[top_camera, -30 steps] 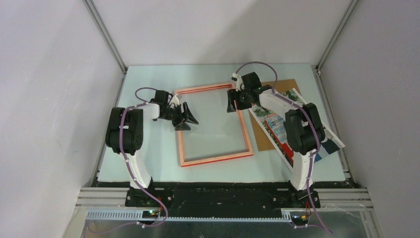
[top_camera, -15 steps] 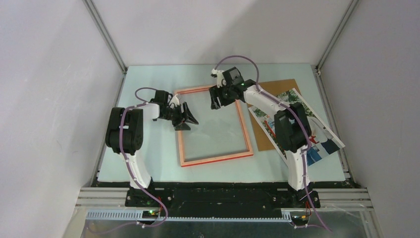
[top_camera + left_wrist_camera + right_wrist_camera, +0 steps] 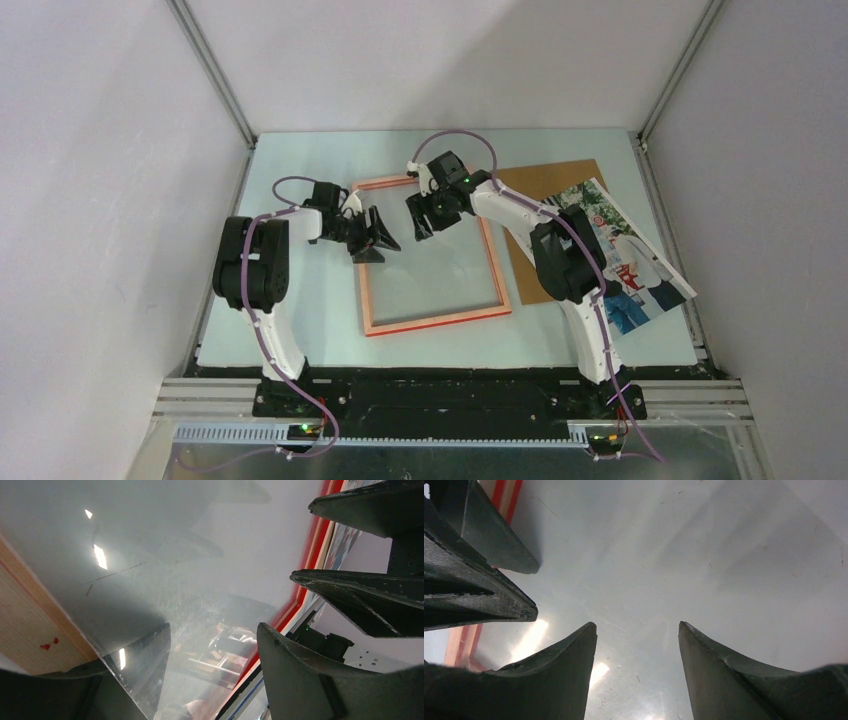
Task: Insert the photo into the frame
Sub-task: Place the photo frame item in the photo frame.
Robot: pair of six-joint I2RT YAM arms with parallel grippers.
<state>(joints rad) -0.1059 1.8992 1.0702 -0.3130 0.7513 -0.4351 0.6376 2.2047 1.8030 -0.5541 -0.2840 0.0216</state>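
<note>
- frame point(image 3: 436, 319): pale orange-pink w/ thin red edge
- photo point(image 3: 640, 268): multi-col. print, red/blue/green, white border
- board point(image 3: 545, 180): plain brown
- surface point(image 3: 300, 320): pale blue-green
- left tool point(image 3: 380, 245) & right tool point(image 3: 420, 228): black

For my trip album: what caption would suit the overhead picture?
Left claw and right claw poised over the frame; the photo lies partly across a brown board beside it.
</note>
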